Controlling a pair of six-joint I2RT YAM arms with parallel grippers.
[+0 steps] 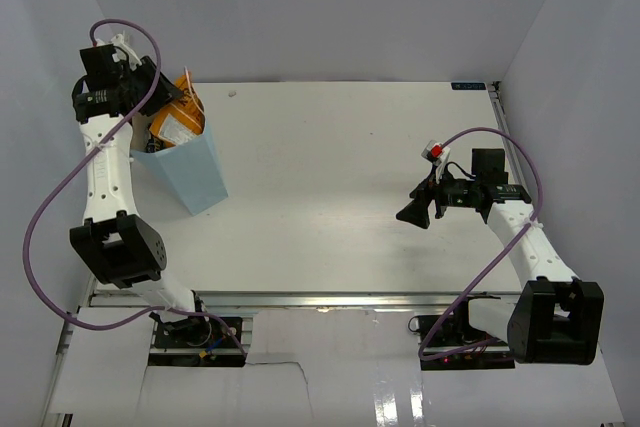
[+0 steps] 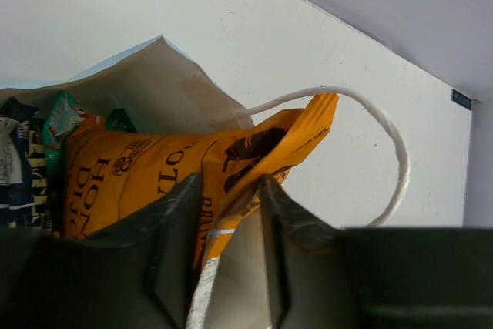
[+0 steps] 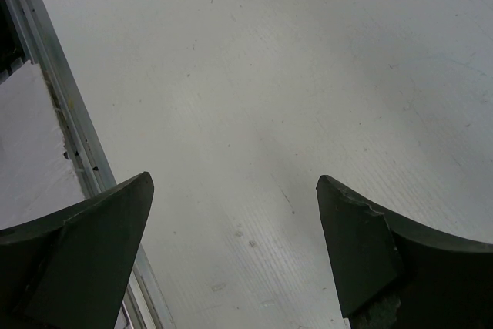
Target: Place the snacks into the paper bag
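The light-blue paper bag (image 1: 190,175) stands upright at the table's far left; its white inside (image 2: 166,82) and a white string handle (image 2: 389,140) show in the left wrist view. The large orange bag (image 1: 178,119) sticks out of its top. My left gripper (image 1: 152,90) is over the bag's mouth and is closing on the orange bag's (image 2: 146,171) upper edge (image 2: 231,190). A dark blue chip bag (image 2: 14,163) and a teal bag (image 2: 60,119) sit inside at the left. My right gripper (image 1: 414,213) is open and empty above bare table (image 3: 235,190).
White walls close in the table at the back and on both sides. A metal rail (image 3: 73,132) runs along the near table edge. The right arm's cable (image 1: 500,142) loops above it.
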